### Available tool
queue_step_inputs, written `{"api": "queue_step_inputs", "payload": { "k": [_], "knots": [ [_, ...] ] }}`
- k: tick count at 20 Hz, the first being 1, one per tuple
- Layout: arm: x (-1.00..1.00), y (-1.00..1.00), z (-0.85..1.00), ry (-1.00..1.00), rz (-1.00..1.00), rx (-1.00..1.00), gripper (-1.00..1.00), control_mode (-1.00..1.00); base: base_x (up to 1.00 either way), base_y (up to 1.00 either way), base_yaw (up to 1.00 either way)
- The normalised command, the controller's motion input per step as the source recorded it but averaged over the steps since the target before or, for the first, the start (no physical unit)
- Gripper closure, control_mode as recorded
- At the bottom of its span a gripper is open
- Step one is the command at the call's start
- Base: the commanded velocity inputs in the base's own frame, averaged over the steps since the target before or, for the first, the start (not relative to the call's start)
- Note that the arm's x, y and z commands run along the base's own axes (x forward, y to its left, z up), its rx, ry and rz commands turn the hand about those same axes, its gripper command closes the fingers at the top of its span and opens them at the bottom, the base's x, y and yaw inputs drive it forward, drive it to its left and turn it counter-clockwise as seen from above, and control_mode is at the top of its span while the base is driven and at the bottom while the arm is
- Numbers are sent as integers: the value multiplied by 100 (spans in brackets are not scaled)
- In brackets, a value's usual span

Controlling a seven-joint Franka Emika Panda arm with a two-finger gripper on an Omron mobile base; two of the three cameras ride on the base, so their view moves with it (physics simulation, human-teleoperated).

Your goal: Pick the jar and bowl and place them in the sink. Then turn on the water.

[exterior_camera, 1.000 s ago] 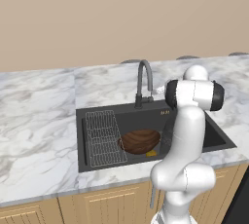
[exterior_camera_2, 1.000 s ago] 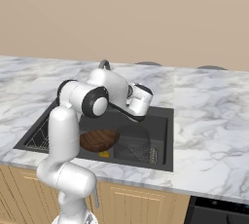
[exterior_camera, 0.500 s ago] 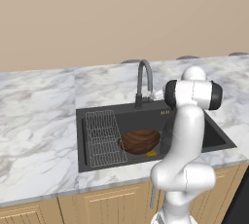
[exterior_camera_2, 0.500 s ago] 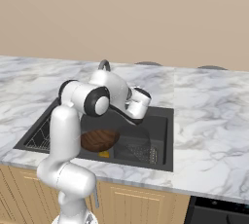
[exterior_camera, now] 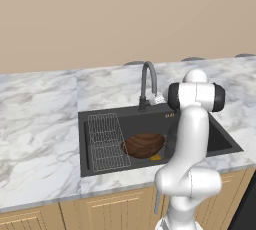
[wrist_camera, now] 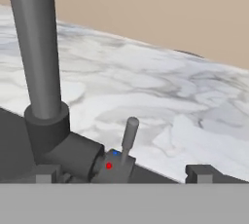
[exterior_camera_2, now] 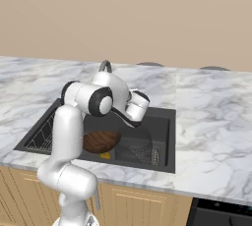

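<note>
Claw (wrist_camera: 121, 173) jaws stood wide apart, with nothing between them, right at the base of the faucet (wrist_camera: 41, 67) on the back rim of the sink (exterior_camera: 85, 124). In the hand view the two dark fingertips (wrist_camera: 200, 173) rose at either side of the small grey lever (wrist_camera: 129, 136), which stood upright on a stub bearing a red dot and a blue dot; whether either tip touched the lever could not be told. That lever and its dots could not be made out in the base views, where the faucet (exterior_camera: 147, 85) was only a thin curved neck.

From the left base view the wire rack (exterior_camera: 106, 141) lay along the left part of the basin, and the bowl (exterior_camera: 144, 145) sat beside it near the middle, dark brown with grain stripes, clear of the white arm. A small yellow bit showed at the bowl's front edge; what it was could not be told. The jar was covered by the arm there.

From the right base view the jar (exterior_camera_2: 139, 150) showed as a squat, see-through grey cylinder on the sink floor, just beside the bowl (exterior_camera_2: 101, 141) and toward the right end of the basin; its lid was hard to make out. The claw (exterior_camera_2: 131, 113) was largely masked by the wrist, and most of the faucet (exterior_camera_2: 105, 65) was hidden behind the arm.

White marble table (exterior_camera: 40, 119) surrounded the sink, cut off at both sides of the frames. No stream ran from the faucet.
</note>
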Motion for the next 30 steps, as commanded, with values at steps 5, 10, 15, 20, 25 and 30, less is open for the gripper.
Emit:
{"api": "queue_step_inputs", "payload": {
  "k": [5,10,15,20,25,30],
  "knots": [
    [37,0,-7,0,9,11,-100,-100,0,0,0],
    [29,-9,-15,0,9,7,-100,-100,0,0,0],
    [7,-9,-11,0,3,2,-100,-100,0,0,0],
    [7,-1,-7,0,1,1,-100,-100,0,0,0],
    [0,0,-10,0,0,0,-100,-100,0,0,0],
    [0,0,-11,0,0,0,-100,-100,0,0,0]
  ]
}}
